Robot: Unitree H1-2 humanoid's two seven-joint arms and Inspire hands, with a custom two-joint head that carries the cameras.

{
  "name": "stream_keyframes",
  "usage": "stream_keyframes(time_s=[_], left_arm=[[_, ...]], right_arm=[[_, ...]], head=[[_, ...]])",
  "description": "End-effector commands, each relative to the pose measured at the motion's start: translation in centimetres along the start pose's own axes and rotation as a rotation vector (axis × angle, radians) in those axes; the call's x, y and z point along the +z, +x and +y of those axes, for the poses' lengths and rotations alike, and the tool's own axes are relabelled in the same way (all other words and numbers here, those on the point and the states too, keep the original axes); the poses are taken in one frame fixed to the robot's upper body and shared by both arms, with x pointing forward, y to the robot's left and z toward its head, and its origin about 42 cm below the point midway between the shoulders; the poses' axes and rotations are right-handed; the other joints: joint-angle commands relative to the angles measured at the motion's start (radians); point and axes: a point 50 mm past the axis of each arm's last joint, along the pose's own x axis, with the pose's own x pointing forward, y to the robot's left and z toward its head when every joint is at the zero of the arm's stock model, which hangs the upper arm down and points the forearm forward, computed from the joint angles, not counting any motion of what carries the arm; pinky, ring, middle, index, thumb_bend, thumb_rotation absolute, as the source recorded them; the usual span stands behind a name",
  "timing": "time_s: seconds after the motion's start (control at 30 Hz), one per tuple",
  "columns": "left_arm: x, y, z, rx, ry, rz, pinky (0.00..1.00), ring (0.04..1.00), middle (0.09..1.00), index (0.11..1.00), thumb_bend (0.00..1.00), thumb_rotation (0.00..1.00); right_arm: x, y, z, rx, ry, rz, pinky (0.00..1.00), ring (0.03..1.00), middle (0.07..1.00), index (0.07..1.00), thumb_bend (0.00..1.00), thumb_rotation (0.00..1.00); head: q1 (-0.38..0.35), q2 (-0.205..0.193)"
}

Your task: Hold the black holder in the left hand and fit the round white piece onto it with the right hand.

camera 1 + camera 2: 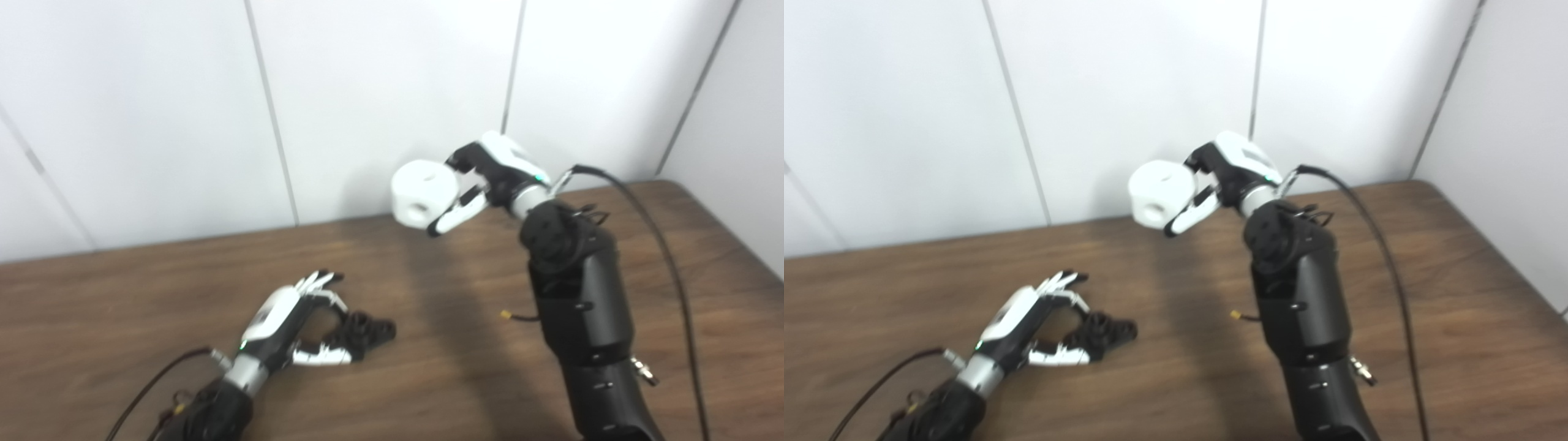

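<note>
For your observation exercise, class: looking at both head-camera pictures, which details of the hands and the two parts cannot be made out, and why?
- Black holder: its shape is lost, dark and blurred in both views, partly behind the left hand.
- Whether the left hand actually grips the holder: unclear in either view.
- Round white piece: its far side is hidden where the right hand covers it.
- Both arms: cut off by the bottom edge.

On the dark brown wood-grain table (122, 288), below plain white wall panels (380, 92) with grey seams, a matte black plastic holder (361, 331) contrasts with the round glossy white piece (424, 193) above; both white-and-black hands show green lights.
</note>
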Motion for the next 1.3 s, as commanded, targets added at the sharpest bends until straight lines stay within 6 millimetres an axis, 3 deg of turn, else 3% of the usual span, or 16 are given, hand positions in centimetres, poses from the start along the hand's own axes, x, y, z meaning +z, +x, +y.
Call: stream_keyframes(time_s=[0.0,0.1,0.3,0.6,1.27], left_arm=[[-1.6,-2.2,-5.7,-0.136,-0.047,0.157,1.00,1.000,0.933,0.483,0.52,0.06],[-1.4,-1.9,-5.9,-0.137,-0.049,0.159,1.00,1.000,0.933,0.483,0.52,0.06],[-1.0,-1.5,-6.0,-0.137,-0.058,0.156,1.00,1.000,0.933,0.483,0.52,0.06],[-0.6,-1.0,-6.3,-0.129,-0.066,0.143,1.00,1.000,0.925,0.482,0.52,0.06],[0.7,-0.5,-6.6,-0.131,-0.058,0.134,1.00,1.000,0.928,0.482,0.52,0.06]], right_arm=[[1.2,-0.6,-1.4,-0.026,-0.005,-0.059,0.80,0.803,0.737,0.477,0.53,0.14],[1.7,-1.5,-0.8,0.012,-0.012,-0.080,0.80,0.801,0.737,0.476,0.52,0.15],[2.5,-2.6,0.1,0.063,-0.024,-0.128,0.70,0.763,0.723,0.477,0.52,0.15],[2.9,-3.1,1.3,0.122,-0.056,-0.173,0.76,0.786,0.728,0.478,0.52,0.14],[3.9,-2.9,4.7,0.188,-0.038,-0.148,0.74,0.790,0.730,0.478,0.52,0.14]], head=[[0.008,0.005],[0.025,0.010],[0.046,0.019],[0.075,0.029],[0.106,0.047]])
